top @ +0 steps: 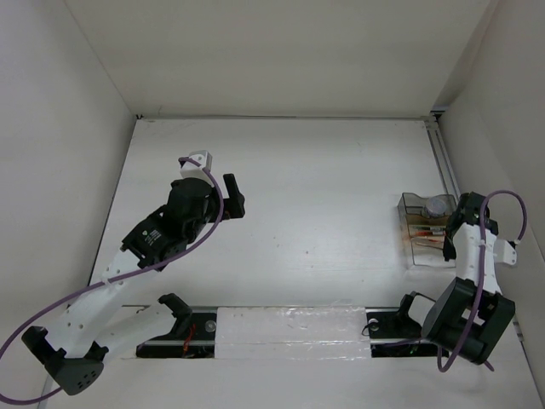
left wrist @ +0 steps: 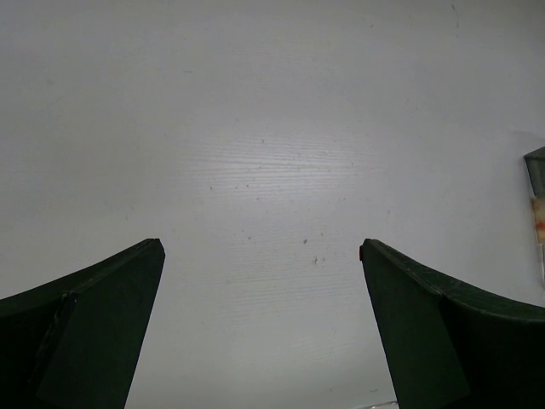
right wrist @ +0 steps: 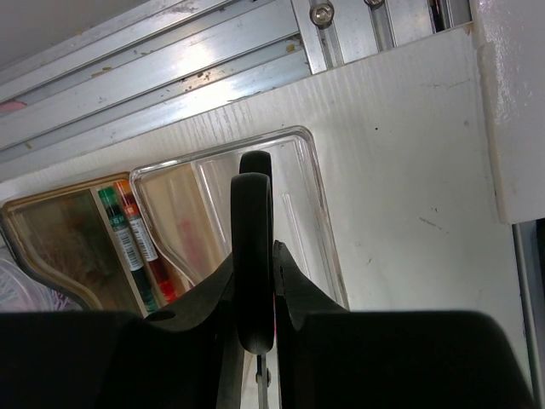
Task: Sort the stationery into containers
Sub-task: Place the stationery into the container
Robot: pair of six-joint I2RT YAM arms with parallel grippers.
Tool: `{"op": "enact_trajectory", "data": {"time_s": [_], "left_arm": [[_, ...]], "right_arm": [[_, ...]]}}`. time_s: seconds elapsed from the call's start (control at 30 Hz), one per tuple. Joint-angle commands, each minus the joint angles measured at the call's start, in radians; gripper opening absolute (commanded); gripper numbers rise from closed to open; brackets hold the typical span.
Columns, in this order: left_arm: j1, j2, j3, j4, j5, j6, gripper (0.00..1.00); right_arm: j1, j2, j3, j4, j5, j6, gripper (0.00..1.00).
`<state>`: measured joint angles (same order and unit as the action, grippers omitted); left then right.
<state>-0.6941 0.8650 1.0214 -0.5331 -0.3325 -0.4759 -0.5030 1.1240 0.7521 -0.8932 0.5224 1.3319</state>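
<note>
My right gripper (right wrist: 255, 285) is shut on the black handle of the scissors (right wrist: 254, 243), held edge-on over a clear container (right wrist: 317, 183); a bit of silver blade (right wrist: 262, 385) shows below. The amber container (right wrist: 51, 234) beside it holds a green pen (right wrist: 119, 237) and a red-and-dark pen (right wrist: 140, 232). In the top view the containers (top: 407, 223) stand at the right, with the greyish-purple disc (top: 440, 205) in the far one and my right gripper (top: 449, 243) over their near end. My left gripper (left wrist: 260, 247) is open and empty above bare table, left of centre (top: 232, 198).
An aluminium rail (right wrist: 170, 77) runs along the right wall behind the containers, and shows in the top view (top: 444, 166). White walls enclose the table on three sides. A container's edge (left wrist: 536, 196) shows at the right of the left wrist view.
</note>
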Motion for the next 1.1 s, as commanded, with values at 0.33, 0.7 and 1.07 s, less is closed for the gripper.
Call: {"op": "enact_trajectory", "data": {"time_s": [0.33,0.7,1.07], "left_arm": [[-0.001,-0.029,-0.006,0.019,0.003,0.013,1.00],[-0.001,-0.029,-0.006,0.019,0.003,0.013,1.00],[-0.001,-0.029,-0.006,0.019,0.003,0.013,1.00]], "right_arm": [[-0.006,0.016,0.012,-0.027,0.034,0.033,0.14],[-0.006,-0.006,0.012,0.002,0.025,0.013,0.40],[-0.006,-0.052,0.045,0.011,-0.019,-0.046,0.43]]}}
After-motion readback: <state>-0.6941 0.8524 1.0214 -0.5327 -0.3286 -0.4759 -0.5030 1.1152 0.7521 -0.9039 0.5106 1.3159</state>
